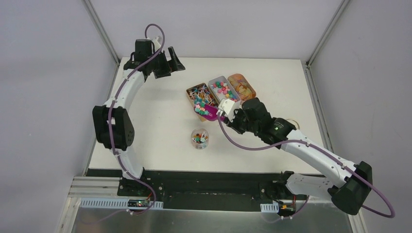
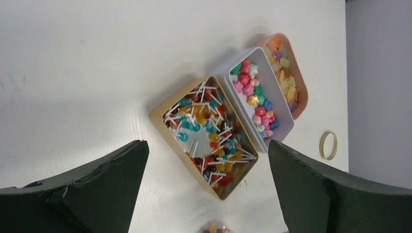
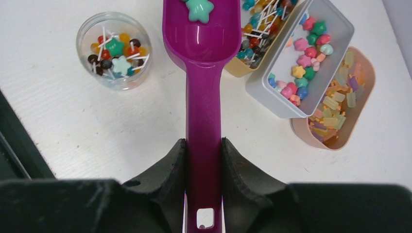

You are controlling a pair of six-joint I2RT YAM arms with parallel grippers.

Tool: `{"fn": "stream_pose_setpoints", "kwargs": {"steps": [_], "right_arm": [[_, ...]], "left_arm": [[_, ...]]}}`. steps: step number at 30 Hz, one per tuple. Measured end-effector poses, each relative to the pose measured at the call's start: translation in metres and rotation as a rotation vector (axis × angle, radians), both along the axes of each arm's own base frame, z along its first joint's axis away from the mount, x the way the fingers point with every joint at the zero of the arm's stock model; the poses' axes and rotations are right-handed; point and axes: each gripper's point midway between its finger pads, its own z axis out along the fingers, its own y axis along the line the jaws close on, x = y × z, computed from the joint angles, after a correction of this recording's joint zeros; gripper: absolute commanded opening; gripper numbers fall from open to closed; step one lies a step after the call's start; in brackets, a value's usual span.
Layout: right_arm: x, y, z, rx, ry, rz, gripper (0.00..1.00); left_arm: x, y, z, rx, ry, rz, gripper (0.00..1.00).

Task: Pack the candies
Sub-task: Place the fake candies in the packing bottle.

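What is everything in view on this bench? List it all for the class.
table: one, white, under everything
trays: three, tan tray, grey tray, peach tray, side by side, far half
cup: one, clear, table's middle
scoop: one, magenta, gripped by its handle
candies: many, mixed colours, in all trays and the cup; several in the scoop
rubber band: one, yellowish, right of the trays
left gripper: black, open, raised at far left
right gripper: black, shut on the scoop's handle

Table (image 1: 155, 121) lies bare leftward; 3 trays (image 3: 265, 94), cup (image 3: 79, 41), and right hand (image 3: 204, 148) with scoop (image 3: 203, 46) crowd its middle.
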Motion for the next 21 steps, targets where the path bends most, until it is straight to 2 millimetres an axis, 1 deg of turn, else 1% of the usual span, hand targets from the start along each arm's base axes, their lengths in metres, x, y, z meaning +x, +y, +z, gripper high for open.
{"fn": "stream_pose_setpoints", "kwargs": {"steps": [2, 3, 5, 6, 11, 14, 17, 18, 21], "right_arm": [[-0.008, 0.000, -0.004, -0.015, 0.006, 0.021, 0.00], [-0.013, -0.001, -0.006, -0.026, 0.010, 0.035, 0.00], [-0.021, -0.002, -0.008, -0.039, 0.014, 0.057, 0.00], [-0.025, -0.003, -0.009, -0.046, 0.015, 0.068, 0.00], [-0.039, -0.006, -0.007, -0.062, 0.016, 0.109, 0.00], [-0.047, -0.009, -0.008, -0.078, 0.020, 0.125, 0.00], [-0.053, -0.013, -0.013, -0.106, 0.031, 0.139, 0.00], [-0.055, -0.015, -0.015, -0.119, 0.037, 0.143, 0.00], [-0.060, -0.020, -0.021, -0.160, 0.046, 0.151, 0.00]], "left_arm": [[-0.016, 0.006, 0.004, 0.031, -0.005, 0.006, 0.99], [-0.029, 0.010, 0.003, 0.049, -0.004, 0.006, 0.99], [-0.046, 0.014, 0.002, 0.070, 0.004, 0.012, 0.99], [-0.059, 0.017, -0.001, 0.085, 0.010, 0.012, 0.99], [-0.105, 0.026, -0.015, 0.119, 0.033, 0.009, 0.99], [-0.133, 0.032, -0.033, 0.146, 0.062, 0.010, 0.99], [-0.154, 0.042, -0.055, 0.192, 0.101, 0.028, 0.99], [-0.159, 0.046, -0.063, 0.211, 0.115, 0.034, 0.99], [-0.165, 0.056, -0.079, 0.262, 0.145, 0.065, 0.99]]}}
